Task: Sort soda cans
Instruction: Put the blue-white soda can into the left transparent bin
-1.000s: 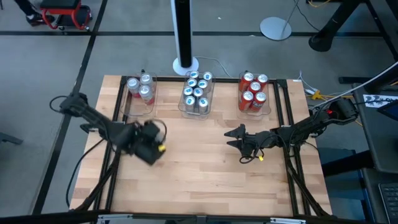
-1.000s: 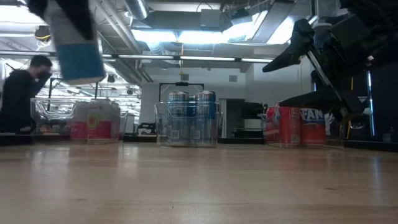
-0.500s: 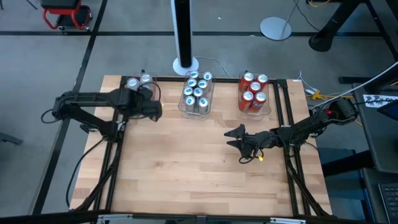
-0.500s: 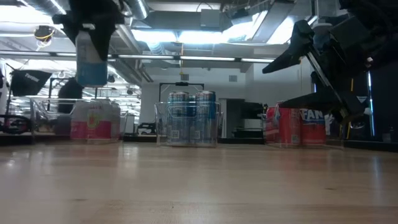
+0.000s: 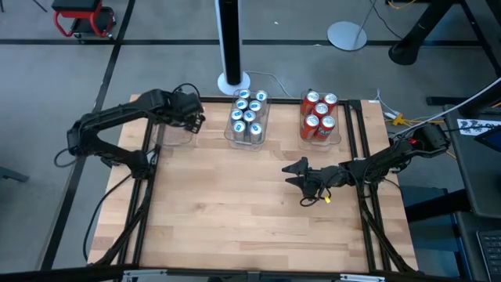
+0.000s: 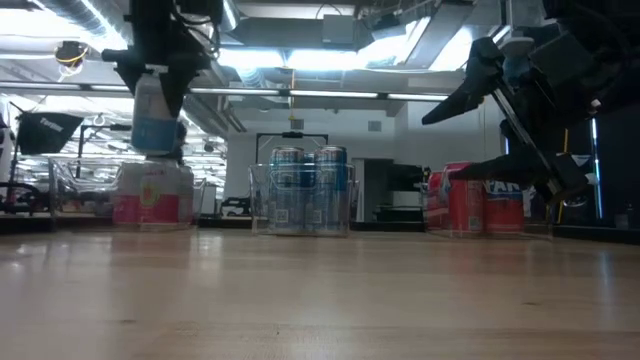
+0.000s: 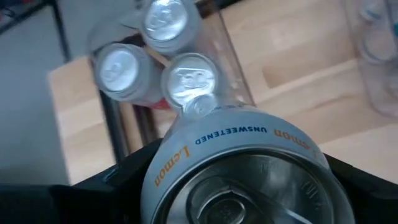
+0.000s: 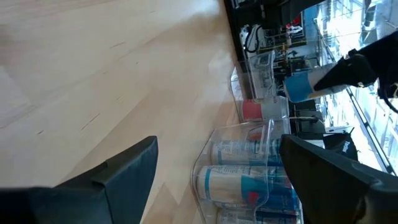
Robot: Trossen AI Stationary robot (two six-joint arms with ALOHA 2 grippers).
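Observation:
My left gripper (image 5: 188, 119) is shut on a white soda can with a blue band (image 6: 155, 115) and holds it over the left clear bin (image 5: 174, 135). That bin holds pink-and-white cans (image 6: 152, 193), and three of their silver tops (image 7: 189, 74) show in the left wrist view. The middle bin (image 5: 248, 117) holds blue cans. The right bin (image 5: 319, 119) holds red cans. My right gripper (image 5: 296, 174) is open and empty, above the table's right half. My left gripper pinches the can's side wall near its top rim (image 7: 186, 155) between its two fingers, one finger (image 7: 121, 183) on each side. The fingers come from above, pointing down. The can hangs upright, lifted clear, its bottom (image 6: 155, 152) just above the pink cans in the bin.
The three bins stand in a row along the table's far edge. A white pole on a round base (image 5: 232, 78) stands just behind them. Bare wood (image 5: 250, 211) fills the table's middle and near side. Black frame rails (image 5: 368, 141) run along both sides.
My left gripper has carried the can from above the table's left middle toward the far edge, to a place over the left bin, and has risen a little. The can has stayed upright and clear of the table.

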